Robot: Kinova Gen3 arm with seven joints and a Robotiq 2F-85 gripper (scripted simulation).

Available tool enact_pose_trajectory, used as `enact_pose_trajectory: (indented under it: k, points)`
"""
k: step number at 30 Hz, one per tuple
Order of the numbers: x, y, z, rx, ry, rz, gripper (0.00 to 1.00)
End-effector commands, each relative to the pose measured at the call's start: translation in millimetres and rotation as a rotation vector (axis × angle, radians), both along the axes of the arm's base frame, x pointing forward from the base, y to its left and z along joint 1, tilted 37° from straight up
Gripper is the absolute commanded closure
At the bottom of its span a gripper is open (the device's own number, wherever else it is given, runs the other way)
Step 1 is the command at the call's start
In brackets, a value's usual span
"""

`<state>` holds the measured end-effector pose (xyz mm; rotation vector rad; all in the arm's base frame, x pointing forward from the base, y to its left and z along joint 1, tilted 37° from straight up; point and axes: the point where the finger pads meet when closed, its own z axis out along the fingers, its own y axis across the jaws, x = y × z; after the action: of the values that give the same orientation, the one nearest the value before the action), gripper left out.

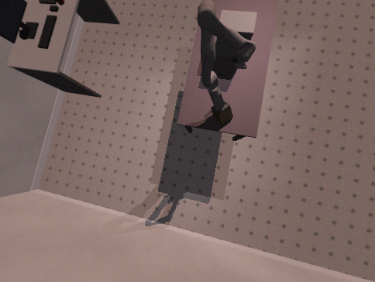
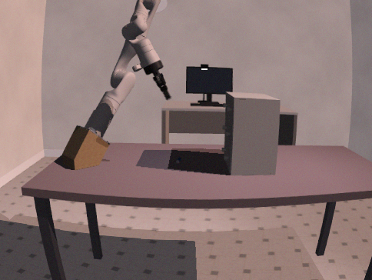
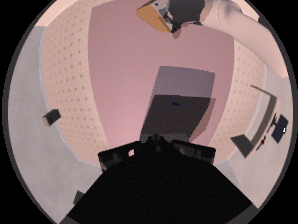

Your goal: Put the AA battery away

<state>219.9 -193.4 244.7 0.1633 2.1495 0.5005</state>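
The grey chest (image 1: 239,21) (image 2: 254,135) stands upright on the table (image 1: 248,104) (image 2: 307,185). Its front faces the arm's base; small handles stick out there in the exterior view, and no drawer shows pulled out. The drawers' insides are hidden. The AA battery (image 2: 178,160) (image 3: 175,104), small and dark blue, lies on the table in the chest's shadow, some way in front of the chest. My gripper (image 2: 168,98) (image 3: 155,138) is shut and empty. It points down at a slant, high above the table, roughly over the battery.
The arm's brown base block (image 1: 224,114) (image 2: 90,151) (image 3: 152,17) stands near the table's end, on the far side of the battery from the chest. A desk (image 2: 192,121) with a monitor (image 2: 209,80) stands apart, behind the table.
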Motion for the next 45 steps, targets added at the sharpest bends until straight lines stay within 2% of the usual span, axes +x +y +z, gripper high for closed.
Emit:
enact_pose_trajectory:
  k: [1,9,11,21,26,45]
  points:
    - [-0.8,-7.2,5.4,0.026,0.113,0.004,1.0]
    - [-16.8,-8.9,13.7,0.016,0.283,0.08,1.0]
    - [-16.8,-8.9,13.7,0.016,0.283,0.08,1.0]
    - [-28.8,-10.9,19.3,0.009,0.412,0.137,1.0]
    - [-31.2,-11.5,20.7,0.007,0.436,0.148,1.0]
    - [-31.9,-11.6,21.2,0.007,0.443,0.151,1.0]
